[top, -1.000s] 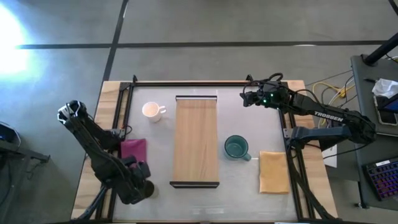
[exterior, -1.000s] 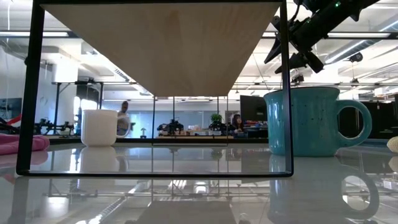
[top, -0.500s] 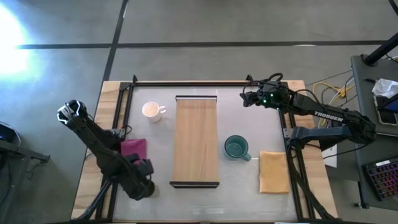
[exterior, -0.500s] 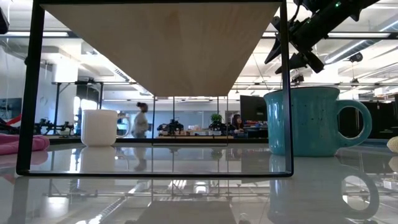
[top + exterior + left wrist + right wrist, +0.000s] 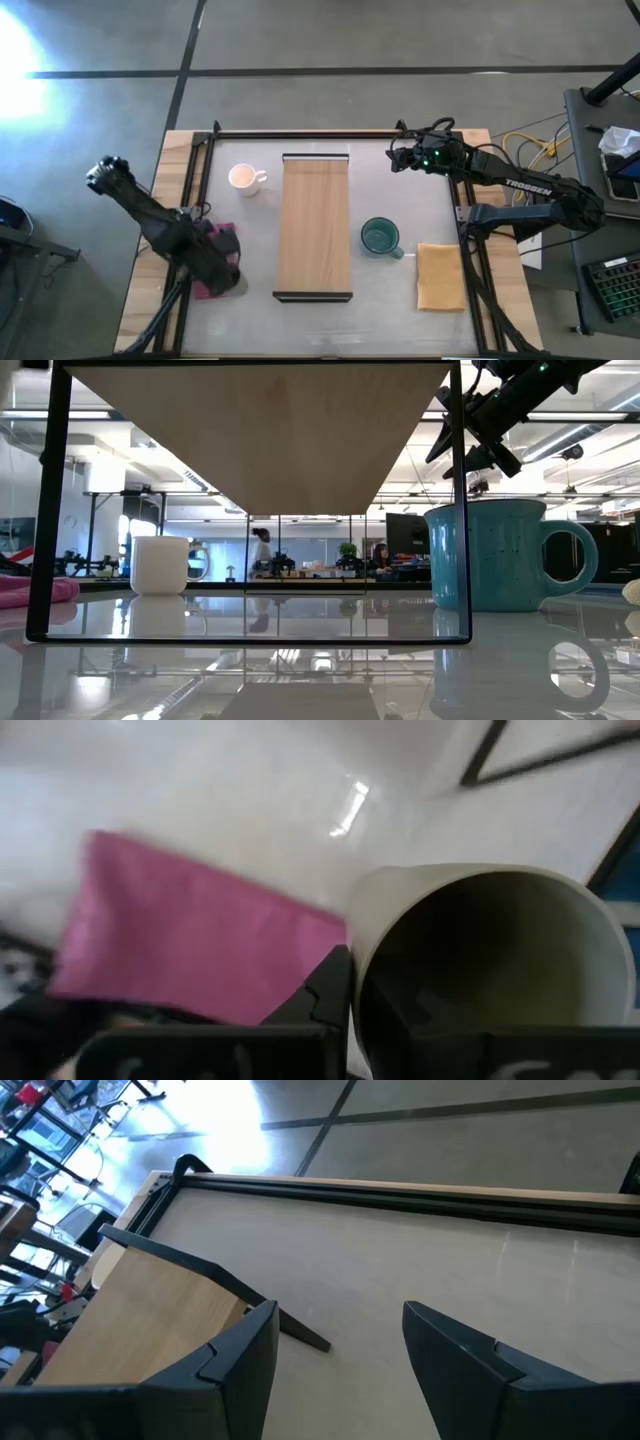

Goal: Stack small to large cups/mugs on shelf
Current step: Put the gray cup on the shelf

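Observation:
My left gripper (image 5: 222, 275) is over the pink cloth (image 5: 223, 233) near the table's left side, shut on the small handleless cup (image 5: 480, 920), whose dark hollow faces the wrist camera. In the high view the gripper hides the cup. The white mug (image 5: 243, 178) stands left of the shelf's far end. The teal mug (image 5: 379, 236) stands right of the shelf (image 5: 315, 225). My right gripper (image 5: 395, 157) is open and empty above the table's far right part. My left gripper has the cup by its wall at the rim (image 5: 362, 935). One finger (image 5: 328, 992) lies against the outside of that wall; the other finger is inside the cup. The fingers come from the cup's mouth side. The pink cloth (image 5: 190, 930) lies below the cup.
An orange cloth (image 5: 440, 275) lies at the near right, beside the teal mug. The shelf's dark end rails (image 5: 48, 500) stand upright on the table. A person (image 5: 262, 552) walks in the room behind the table.
My left gripper has gone from the table's near edge toward the far edge and now stands over the pink cloth. The person in the room behind has walked to the right.

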Controlling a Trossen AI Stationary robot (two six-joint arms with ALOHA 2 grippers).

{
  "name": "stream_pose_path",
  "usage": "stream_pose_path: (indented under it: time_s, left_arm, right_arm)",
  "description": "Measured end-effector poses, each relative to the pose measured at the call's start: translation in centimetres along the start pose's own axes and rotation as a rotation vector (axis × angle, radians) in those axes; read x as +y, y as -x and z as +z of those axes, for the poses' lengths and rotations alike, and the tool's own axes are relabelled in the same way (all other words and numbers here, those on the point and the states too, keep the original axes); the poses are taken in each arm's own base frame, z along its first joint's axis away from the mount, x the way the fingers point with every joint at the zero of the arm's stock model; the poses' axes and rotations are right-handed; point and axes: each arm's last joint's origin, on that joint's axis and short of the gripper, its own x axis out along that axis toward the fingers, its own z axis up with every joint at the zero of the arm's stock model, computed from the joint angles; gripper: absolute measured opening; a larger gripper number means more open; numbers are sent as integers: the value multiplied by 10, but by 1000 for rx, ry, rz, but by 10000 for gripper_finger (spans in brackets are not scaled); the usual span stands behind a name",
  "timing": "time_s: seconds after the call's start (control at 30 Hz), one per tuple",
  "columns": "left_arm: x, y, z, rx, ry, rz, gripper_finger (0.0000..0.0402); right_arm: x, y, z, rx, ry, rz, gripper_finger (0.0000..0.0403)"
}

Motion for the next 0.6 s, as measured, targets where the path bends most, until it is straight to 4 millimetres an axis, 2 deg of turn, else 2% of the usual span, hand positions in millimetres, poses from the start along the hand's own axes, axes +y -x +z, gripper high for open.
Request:
stream_pose_path:
  time_s: [0.17,0.27,0.4,0.6]
  left_arm:
    - [26,56,33,-135,46,32,0]
    - [38,78,62,-239,35,48,0]
    - [57,91,103,-293,7,125,0]
    - [82,97,168,-330,-60,233,0]
  right_arm:
    - [-1,0,-1,12,2,-10,208]
    - [-3,0,-3,33,2,-28,208]
    - [-4,0,-4,43,-13,-38,208]
    - [-2,1,-8,99,-30,2,208]
